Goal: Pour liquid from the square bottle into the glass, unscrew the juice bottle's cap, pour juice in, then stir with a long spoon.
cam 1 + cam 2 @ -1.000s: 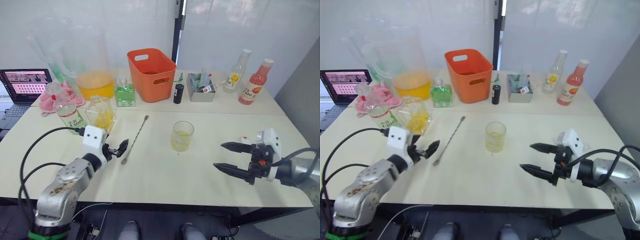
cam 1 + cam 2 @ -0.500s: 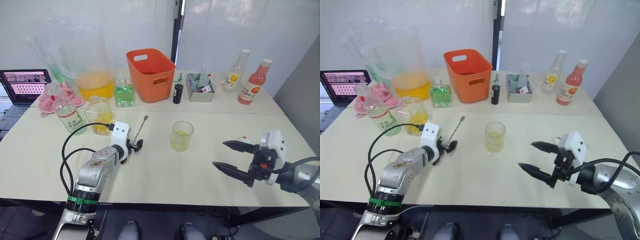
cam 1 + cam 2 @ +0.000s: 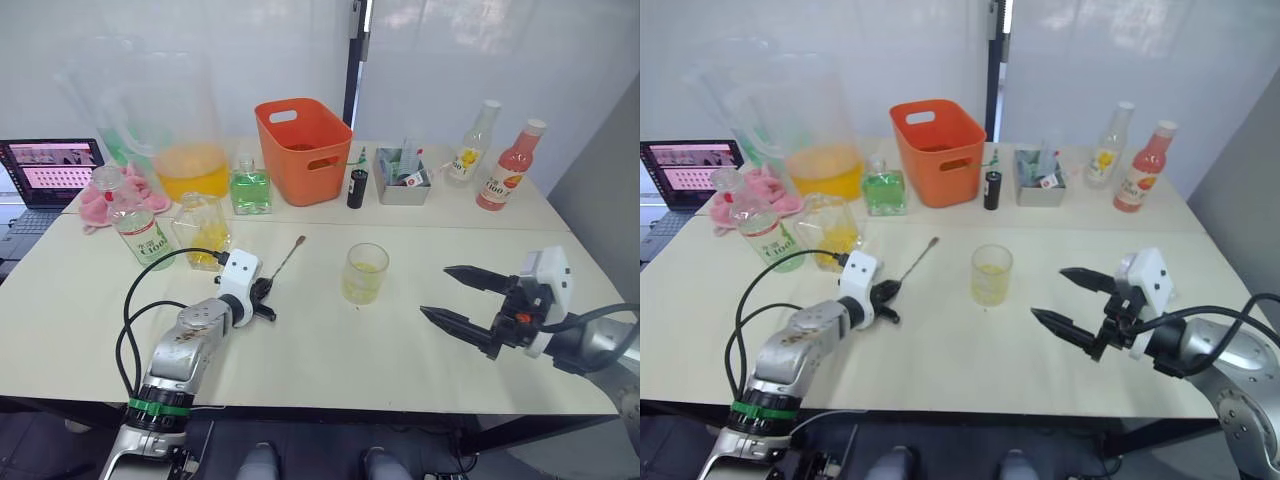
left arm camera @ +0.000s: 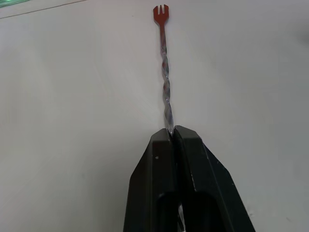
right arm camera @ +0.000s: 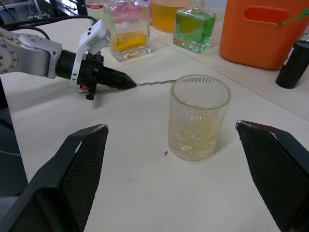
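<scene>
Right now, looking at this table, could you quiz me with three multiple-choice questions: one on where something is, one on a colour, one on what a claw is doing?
1. Where does the glass stand?
A. inside the orange basket
B. on the table between the two claws
C. on the laptop

2. What colour is the liquid in the square bottle nearest the left claw?
A. yellow
B. blue
C. black

3. What is the left claw doing?
A. gaping open over the glass
B. clamped on the long spoon
C. gripping the pink-red bottle

Answers:
1 B: the glass sits on bare table, with the left claw to one side and the right claw to the other.
2 A: yellow liquid shows through its clear sides.
3 B: the left wrist view shows its fingers closed on the long spoon.
</scene>
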Robot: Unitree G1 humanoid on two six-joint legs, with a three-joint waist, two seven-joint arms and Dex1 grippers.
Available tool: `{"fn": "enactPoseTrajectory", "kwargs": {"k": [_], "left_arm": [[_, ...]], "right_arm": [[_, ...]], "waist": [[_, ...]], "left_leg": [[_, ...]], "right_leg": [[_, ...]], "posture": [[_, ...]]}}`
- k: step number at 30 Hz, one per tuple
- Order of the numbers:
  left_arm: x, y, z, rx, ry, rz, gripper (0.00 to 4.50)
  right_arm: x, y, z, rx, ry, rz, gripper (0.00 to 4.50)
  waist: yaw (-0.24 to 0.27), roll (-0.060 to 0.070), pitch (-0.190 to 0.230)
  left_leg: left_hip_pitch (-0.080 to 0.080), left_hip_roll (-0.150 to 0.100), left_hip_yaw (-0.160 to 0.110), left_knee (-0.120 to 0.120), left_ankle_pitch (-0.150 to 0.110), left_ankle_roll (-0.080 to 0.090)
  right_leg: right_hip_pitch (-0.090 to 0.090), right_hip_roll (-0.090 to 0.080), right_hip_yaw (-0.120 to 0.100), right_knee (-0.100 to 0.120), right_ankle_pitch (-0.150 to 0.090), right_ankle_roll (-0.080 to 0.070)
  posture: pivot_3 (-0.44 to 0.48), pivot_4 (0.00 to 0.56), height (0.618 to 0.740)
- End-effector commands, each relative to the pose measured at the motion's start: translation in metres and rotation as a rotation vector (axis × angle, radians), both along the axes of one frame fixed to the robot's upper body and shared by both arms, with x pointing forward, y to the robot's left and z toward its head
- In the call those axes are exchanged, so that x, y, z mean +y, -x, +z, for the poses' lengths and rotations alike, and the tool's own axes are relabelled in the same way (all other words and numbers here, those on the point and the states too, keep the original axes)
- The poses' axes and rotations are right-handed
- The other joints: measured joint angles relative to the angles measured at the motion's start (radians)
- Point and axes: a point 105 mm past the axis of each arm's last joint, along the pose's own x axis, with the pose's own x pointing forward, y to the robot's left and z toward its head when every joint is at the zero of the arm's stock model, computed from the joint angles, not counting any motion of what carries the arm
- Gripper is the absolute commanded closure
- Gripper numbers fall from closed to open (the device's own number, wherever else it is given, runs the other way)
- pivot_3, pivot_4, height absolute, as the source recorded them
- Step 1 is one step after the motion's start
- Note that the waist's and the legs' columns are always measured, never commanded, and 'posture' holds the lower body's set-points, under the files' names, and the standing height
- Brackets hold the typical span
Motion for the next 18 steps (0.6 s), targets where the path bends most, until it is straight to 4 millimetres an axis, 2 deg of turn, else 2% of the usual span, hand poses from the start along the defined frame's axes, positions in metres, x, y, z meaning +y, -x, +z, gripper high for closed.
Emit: {"fn": "enactPoseTrajectory", "kwargs": {"k": [1, 6, 9, 13, 18], "left_arm": [[0.006, 0.011, 0.021, -0.081, 0.007, -0.118, 4.45], [0.017, 0.017, 0.028, -0.093, 0.021, -0.169, 4.45], [0.025, 0.036, 0.023, -0.052, -0.082, -0.336, 4.45], [0.03, 0.051, 0.009, 0.037, -0.151, -0.461, 4.45], [0.037, 0.055, 0.0, 0.084, -0.195, -0.475, 4.45]], "right_arm": [[0.002, -0.001, 0.005, -0.028, -0.009, 0.015, 0.0], [0.005, -0.005, 0.003, -0.03, -0.017, 0.02, 0.0], [0.008, -0.006, 0.0, -0.029, -0.035, 0.032, 0.0], [0.008, -0.007, -0.001, -0.03, -0.038, 0.03, 0.0], [0.009, -0.008, -0.001, -0.037, -0.042, 0.024, 0.0]], "waist": [[-0.001, 0.0, 0.0], [0.005, 0.0, 0.0], [0.001, 0.0, 0.0], [0.001, 0.0, 0.0], [0.003, 0.0, 0.0]], "left_leg": [[0.0, 0.0, 0.0, -0.001, 0.0, 0.0], [0.0, 0.0, 0.0, -0.001, 0.0, 0.0], [0.0, 0.0, 0.0, -0.001, 0.0, 0.0], [0.0, 0.001, 0.001, -0.003, 0.0, 0.0], [0.0, 0.001, 0.001, -0.002, 0.0, 0.0]], "right_leg": [[0.0, 0.0, 0.0, 0.0, 0.0, 0.0], [-0.001, 0.0, 0.0, 0.0, 0.0, -0.001], [-0.001, 0.0, 0.0, -0.001, 0.0, -0.001], [-0.002, -0.001, 0.0, 0.0, 0.0, -0.002], [-0.002, -0.001, 0.0, -0.001, 0.0, -0.002]], "posture": [[0.0, 0.15, 0.74], [0.0, 0.15, 0.74], [0.0, 0.15, 0.74], [0.0, 0.15, 0.74], [0.0, 0.15, 0.74]]}}
